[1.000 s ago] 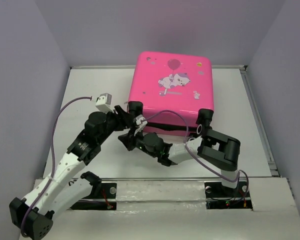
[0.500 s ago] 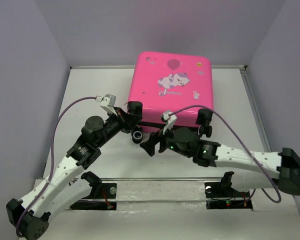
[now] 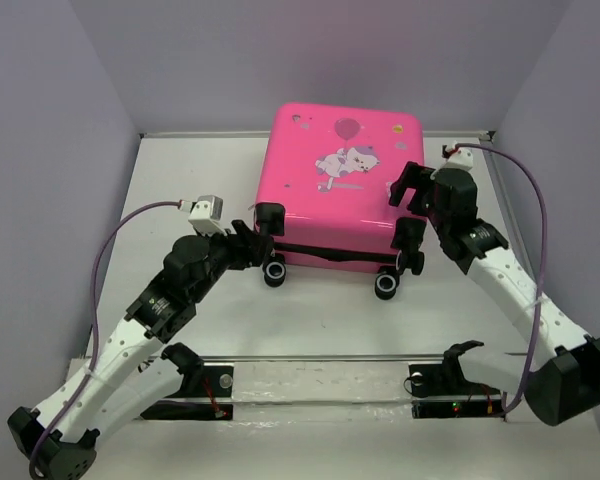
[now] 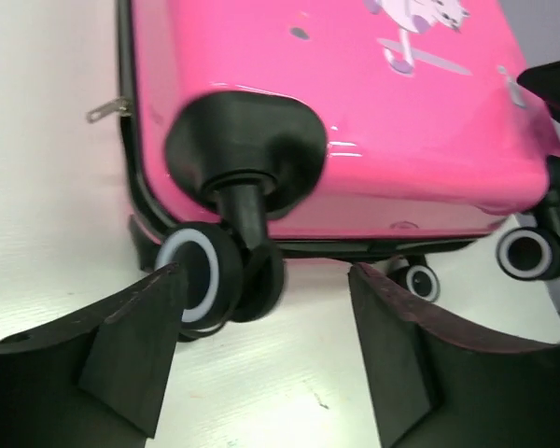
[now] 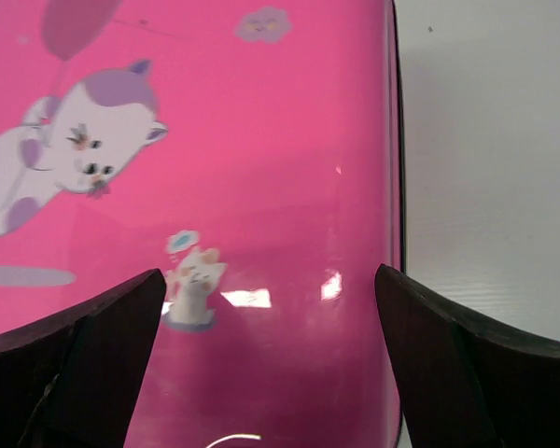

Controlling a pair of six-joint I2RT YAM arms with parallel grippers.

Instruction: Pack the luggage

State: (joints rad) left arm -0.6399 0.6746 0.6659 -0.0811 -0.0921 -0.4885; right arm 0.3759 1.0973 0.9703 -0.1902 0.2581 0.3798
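Note:
The luggage (image 3: 345, 185) is a hot-pink suitcase with a cartoon cat-and-balloon print, lying flat and closed at the back of the table. Its black wheels (image 3: 274, 272) point toward the arms. My left gripper (image 3: 257, 240) is open at the near left corner, well above the table. In the left wrist view its fingers straddle bare table, and the left wheel (image 4: 201, 275) sits just beyond the left fingertip (image 4: 159, 299). My right gripper (image 3: 410, 190) hovers open above the suitcase's right edge. The right wrist view shows the pink lid (image 5: 261, 187) below the open gripper (image 5: 269, 275), with nothing held.
Grey walls enclose the white table (image 3: 180, 180) on three sides. A raised rim (image 3: 520, 250) runs along its right side. Purple cables (image 3: 110, 260) loop off both wrists. A zipper pull (image 4: 107, 110) sticks out from the suitcase's left side.
The right arm has swung from in front of the suitcase to above its right edge and opened. The left gripper has closed, then opened again, and backed slightly from the left wheel.

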